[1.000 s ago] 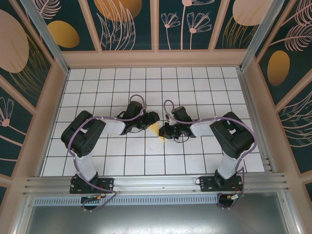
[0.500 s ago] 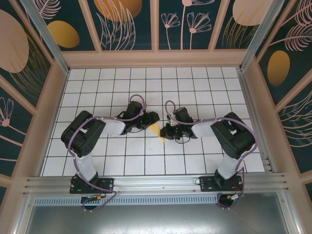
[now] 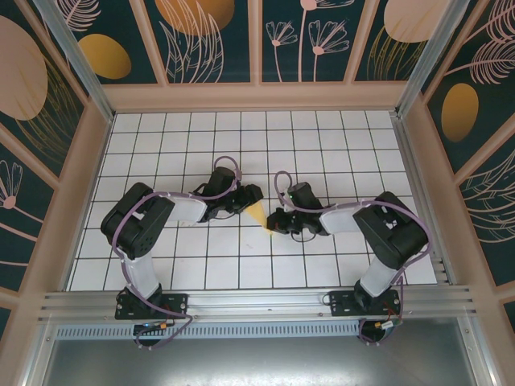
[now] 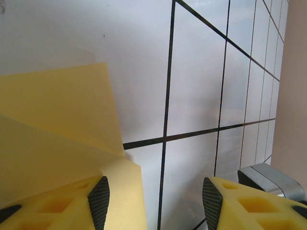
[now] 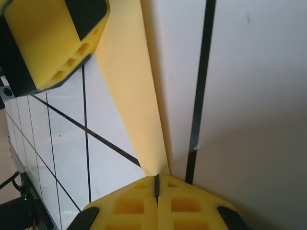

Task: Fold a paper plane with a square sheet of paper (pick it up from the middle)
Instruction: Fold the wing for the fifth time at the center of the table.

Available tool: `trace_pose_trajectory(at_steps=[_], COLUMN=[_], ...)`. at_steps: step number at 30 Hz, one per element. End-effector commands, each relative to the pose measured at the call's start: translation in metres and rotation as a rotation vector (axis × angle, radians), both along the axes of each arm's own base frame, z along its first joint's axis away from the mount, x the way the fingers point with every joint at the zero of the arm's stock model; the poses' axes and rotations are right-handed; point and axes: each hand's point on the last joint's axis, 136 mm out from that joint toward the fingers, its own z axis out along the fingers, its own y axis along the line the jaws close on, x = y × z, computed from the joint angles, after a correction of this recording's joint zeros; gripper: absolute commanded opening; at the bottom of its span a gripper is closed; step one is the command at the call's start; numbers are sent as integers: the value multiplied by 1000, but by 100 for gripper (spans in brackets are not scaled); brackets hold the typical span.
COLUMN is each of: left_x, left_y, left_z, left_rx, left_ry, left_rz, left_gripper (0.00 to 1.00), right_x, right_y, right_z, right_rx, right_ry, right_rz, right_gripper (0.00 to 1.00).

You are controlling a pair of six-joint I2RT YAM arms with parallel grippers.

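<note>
Right arm has swung its elbow out a bit toward the right side of the table since a second ago, and the wrist slid slightly that way too. Left arm hasn't budged as far as I can see. Both tools meet near the middle of the white grid, with the yellow paper sheet lying between them, partly folded into a wedge. My right tool is closed tight, and on its wrist cam the sheet's narrow point runs straight into the seam between the fingers, and it's pressing down on that tip. Left tool is open, jaws standing well apart. On its wrist cam one pad sits at the edge of the folded paper and the other is over bare tile, nothing clamped. Overlapping layers of the sheet show there, with a diagonal crease. One finger of the left tool pokes into the right wrist cam's upper left, just beside the paper
</note>
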Motion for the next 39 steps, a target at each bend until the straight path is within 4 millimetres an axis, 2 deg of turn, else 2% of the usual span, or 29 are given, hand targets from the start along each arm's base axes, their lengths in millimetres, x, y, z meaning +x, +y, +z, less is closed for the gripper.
trace_pose_trajectory(at_steps=[1, 5, 12, 16, 18, 21, 24, 27, 33, 39], left_x=[-20, -20, -20, -21, -21, -19, -20, -20, -21, -21], left_y=[40, 40, 40, 40, 40, 38, 38, 39, 41, 41], left_z=[-58, -58, -58, -58, -58, -58, -58, -58, -62, -63], left_rx=[198, 200, 201, 200, 201, 198, 197, 200, 210, 215], left_ry=[144, 142, 143, 145, 143, 143, 143, 147, 151, 154], left_rz=[57, 51, 46, 43, 43, 37, 38, 38, 42, 45], left_gripper=[57, 57, 57, 57, 57, 57, 57, 57, 57, 57], right_x=[-24, -12, 13, 16, 10, 3, 2, -1, -15, -34], right_y=[-19, -7, 4, 13, 23, 35, 35, 27, -5, -17], right_z=[-15, 7, 43, 50, 51, 45, 32, 13, -16, -26], right_rx=[-105, -87, -71, -59, 0, 33, -4, -59, -70, -71], right_ry=[85, 34, -89, -110, -89, -46, -16, 10, 103, 155], right_rz=[0, 22, 1, 19, 52, 95, 103, 95, 31, 12], right_gripper=[0, 0, 0, 0, 1, 1, 1, 1, 1, 1])
